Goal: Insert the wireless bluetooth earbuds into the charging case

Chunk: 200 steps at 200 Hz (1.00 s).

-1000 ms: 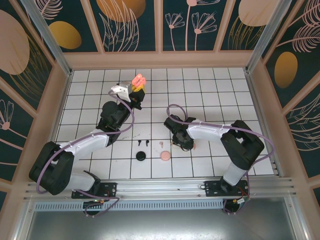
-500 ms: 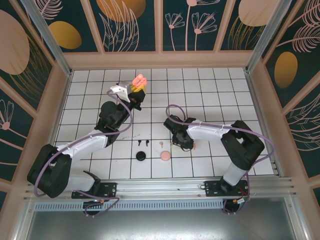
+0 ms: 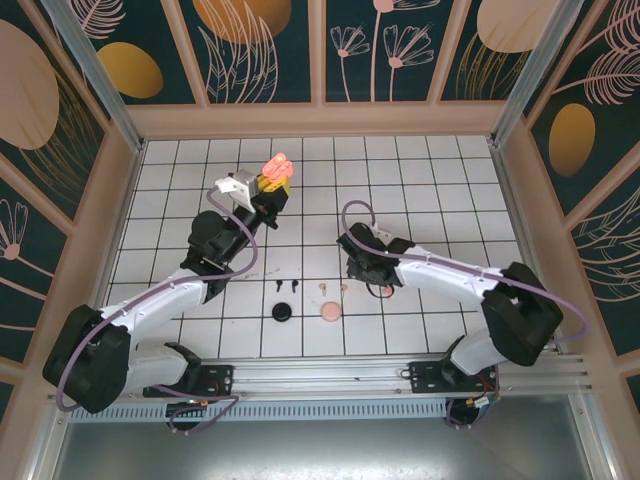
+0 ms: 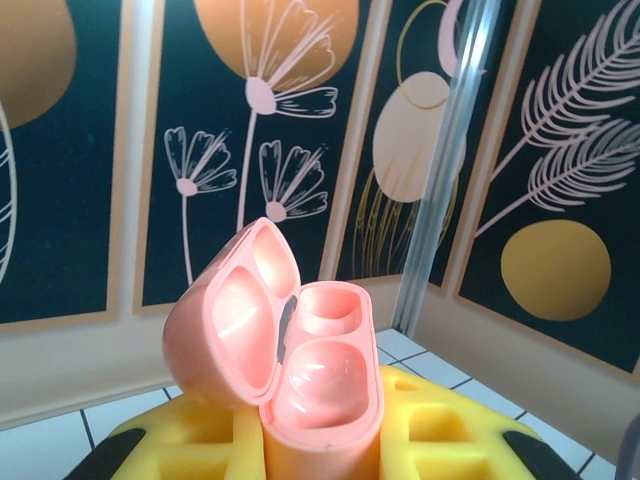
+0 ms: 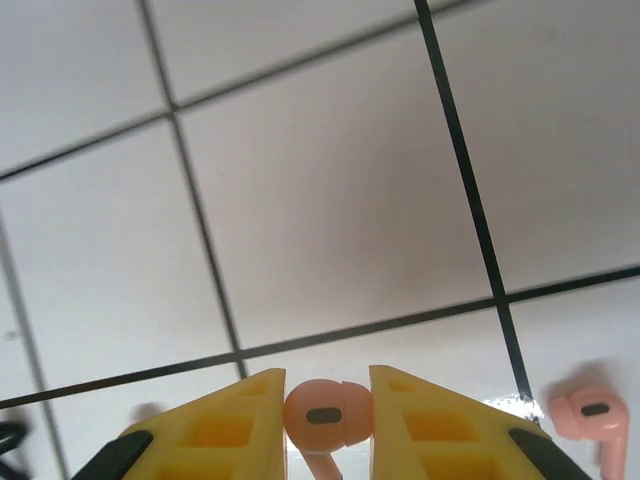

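My left gripper [image 3: 270, 183] [image 4: 320, 435] holds the coral-pink charging case [image 3: 277, 167] [image 4: 305, 375] upright above the far tiles, its yellow fingers [image 4: 455, 430] shut on the base. The lid is open and both wells are empty. Low over the middle tiles, my right gripper [image 3: 368, 278] [image 5: 327, 415] is part open over a coral-pink earbud [image 5: 326, 412], stem pointing down. The second coral-pink earbud [image 5: 590, 418] [image 3: 388, 292] lies on the tile just to its right. Two black earbuds [image 3: 286, 286] and two pale pink earbuds [image 3: 322, 290] lie left of the right gripper.
A shut black case [image 3: 282, 313] and a shut pink case [image 3: 329, 313] sit on the tiles near the front, below the loose earbuds. Walls with flower panels enclose the white grid table [image 3: 440, 190] on three sides.
The right arm has swung its elbow out to the right, and its gripper has shifted slightly away from the front. The left arm has drawn back a little, still holding the open case.
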Each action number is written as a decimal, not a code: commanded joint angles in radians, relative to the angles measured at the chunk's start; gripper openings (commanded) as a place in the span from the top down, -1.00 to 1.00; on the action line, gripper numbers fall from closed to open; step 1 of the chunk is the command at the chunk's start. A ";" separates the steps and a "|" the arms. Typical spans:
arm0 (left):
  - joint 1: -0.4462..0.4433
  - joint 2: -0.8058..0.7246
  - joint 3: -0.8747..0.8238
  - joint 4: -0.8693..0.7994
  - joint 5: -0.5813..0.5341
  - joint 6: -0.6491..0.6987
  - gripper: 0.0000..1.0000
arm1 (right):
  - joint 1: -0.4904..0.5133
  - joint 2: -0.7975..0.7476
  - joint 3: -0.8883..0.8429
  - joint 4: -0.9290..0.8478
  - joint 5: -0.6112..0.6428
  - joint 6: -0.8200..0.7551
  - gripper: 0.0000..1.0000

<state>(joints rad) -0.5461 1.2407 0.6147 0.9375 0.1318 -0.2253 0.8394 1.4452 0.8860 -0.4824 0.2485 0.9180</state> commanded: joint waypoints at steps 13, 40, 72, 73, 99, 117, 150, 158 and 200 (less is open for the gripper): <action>-0.005 -0.015 0.008 0.018 0.084 0.090 1.00 | -0.010 -0.117 0.078 0.059 0.079 -0.172 0.54; -0.007 -0.009 0.005 0.030 0.070 0.144 1.00 | -0.016 -0.197 0.143 0.106 0.081 -0.294 0.53; -0.014 0.003 0.010 0.064 0.060 0.188 1.00 | -0.020 -0.276 0.225 0.182 0.059 -0.445 0.52; -0.014 0.003 0.011 0.064 0.060 0.189 1.00 | -0.020 -0.279 0.228 0.184 0.058 -0.449 0.52; -0.032 0.024 0.036 0.064 0.053 0.216 1.00 | -0.022 -0.312 0.296 0.255 0.025 -0.547 0.51; -0.051 0.053 0.057 0.066 0.034 0.239 1.00 | -0.022 -0.324 0.327 0.316 -0.008 -0.591 0.50; -0.091 0.117 0.115 0.061 -0.041 0.301 1.00 | -0.027 -0.337 0.334 0.454 -0.078 -0.650 0.49; -0.104 0.135 0.138 0.042 -0.072 0.314 1.00 | -0.028 -0.334 0.331 0.479 -0.090 -0.656 0.49; -0.144 0.199 0.254 -0.072 -0.124 0.342 1.00 | -0.046 -0.315 0.300 0.606 -0.181 -0.663 0.49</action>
<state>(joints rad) -0.6708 1.4185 0.8036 0.9001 0.0597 0.0765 0.8082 1.1229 1.1965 -0.0200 0.1497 0.2855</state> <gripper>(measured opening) 0.227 0.254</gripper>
